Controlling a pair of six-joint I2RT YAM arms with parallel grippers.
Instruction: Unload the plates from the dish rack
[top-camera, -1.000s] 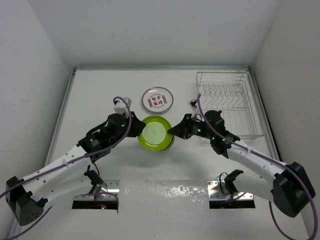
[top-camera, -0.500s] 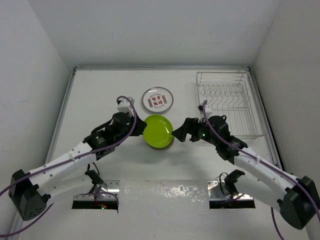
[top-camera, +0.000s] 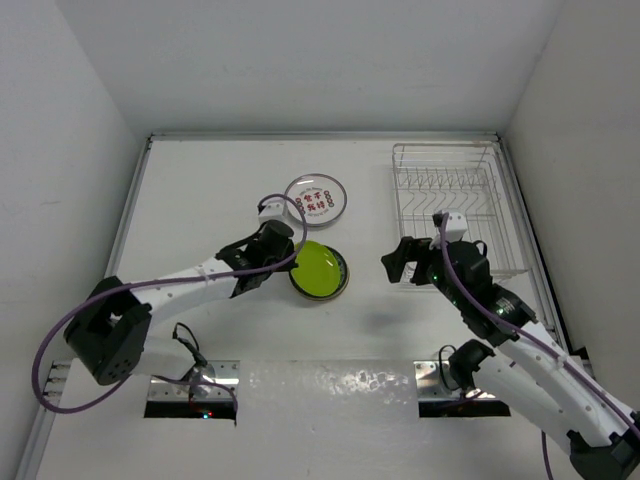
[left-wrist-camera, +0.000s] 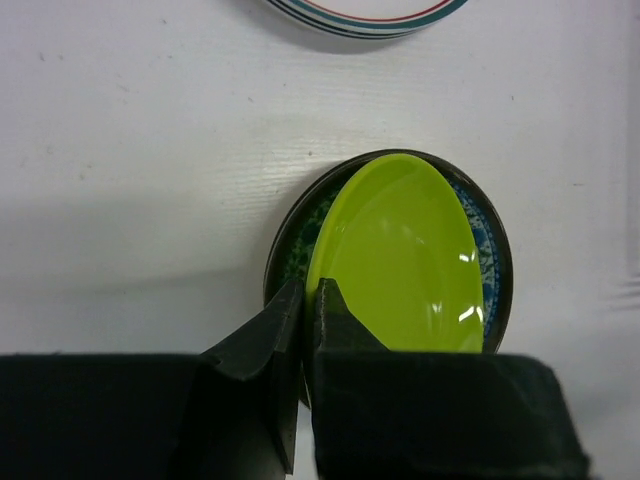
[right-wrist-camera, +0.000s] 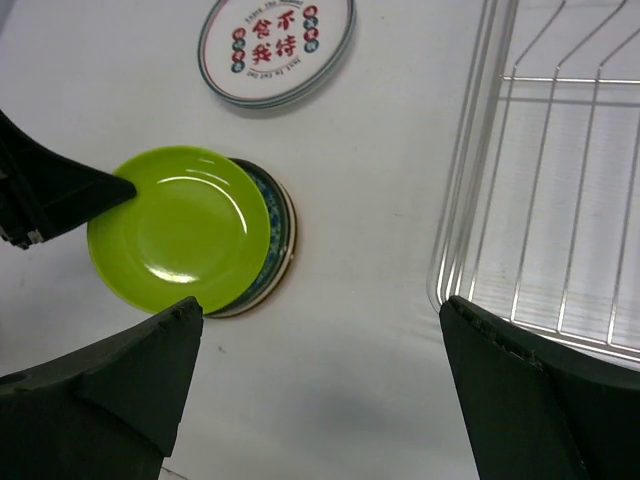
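Note:
The lime green plate lies tilted over a dark blue-patterned plate at mid table. My left gripper is shut on the green plate's left rim. In the left wrist view the jaws pinch that rim, with the green plate and the dark plate ahead. My right gripper stands open, clear of the plate, at the front left corner of the dish rack. The rack holds no plate that I can see. The right wrist view shows the green plate and the rack.
A white plate with red characters lies behind the stack, also in the right wrist view as the white plate. The walls of the enclosure close in the table at left, right and back.
My right gripper let go of the green plate, opened wide and drew back right toward the rack. My left gripper shut on the plate's left rim and lowered it over the dark plate.

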